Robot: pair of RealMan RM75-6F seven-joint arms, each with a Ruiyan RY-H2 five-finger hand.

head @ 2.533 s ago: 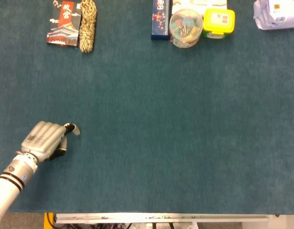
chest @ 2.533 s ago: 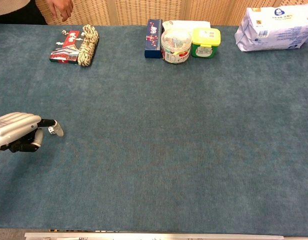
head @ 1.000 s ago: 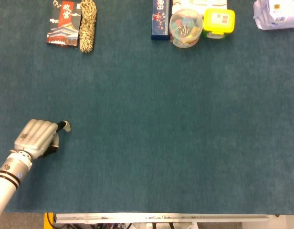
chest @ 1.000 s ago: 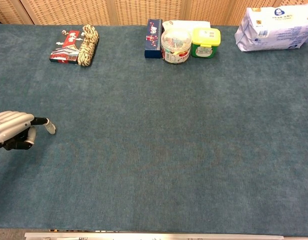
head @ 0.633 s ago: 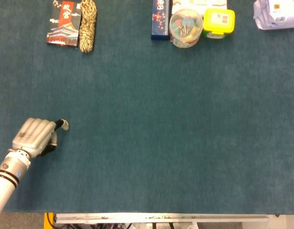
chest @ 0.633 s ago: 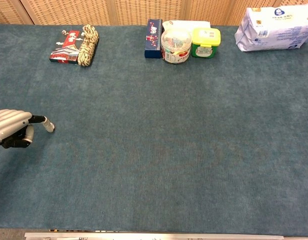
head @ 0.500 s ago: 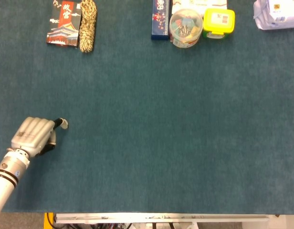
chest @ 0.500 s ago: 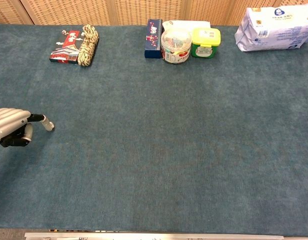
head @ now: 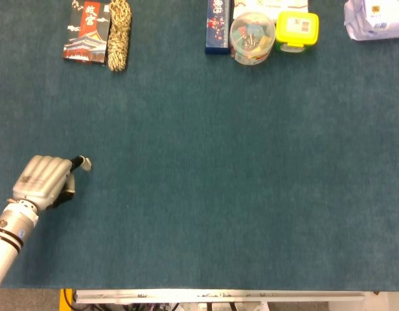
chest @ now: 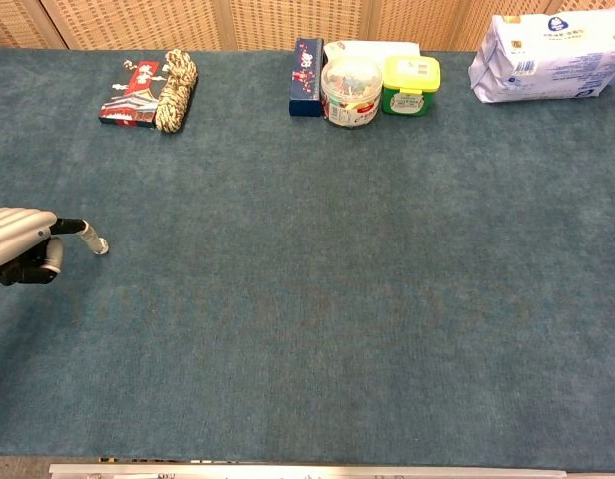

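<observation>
My left hand (head: pixel 41 180) hovers low over the blue cloth table (head: pixel 212 175) near the middle of its left side. Its fingers are curled in on nothing, and one fingertip (head: pixel 84 163) pokes out to the right. In the chest view the same left hand (chest: pixel 20 242) shows at the left edge, partly cut off. Nothing lies within reach of it. My right hand is in neither view.
Along the far edge lie a red and black box (head: pixel 87 31) with a rope coil (head: pixel 119 34) beside it, a blue box (head: pixel 217 26), a clear tub of coloured clips (head: pixel 252 39), a yellow-lidded tub (head: pixel 296 30) and a white packet (chest: pixel 547 57).
My left hand has drifted left and a little further from the table's front edge, keeping its fingers curled. Nothing on the table has moved.
</observation>
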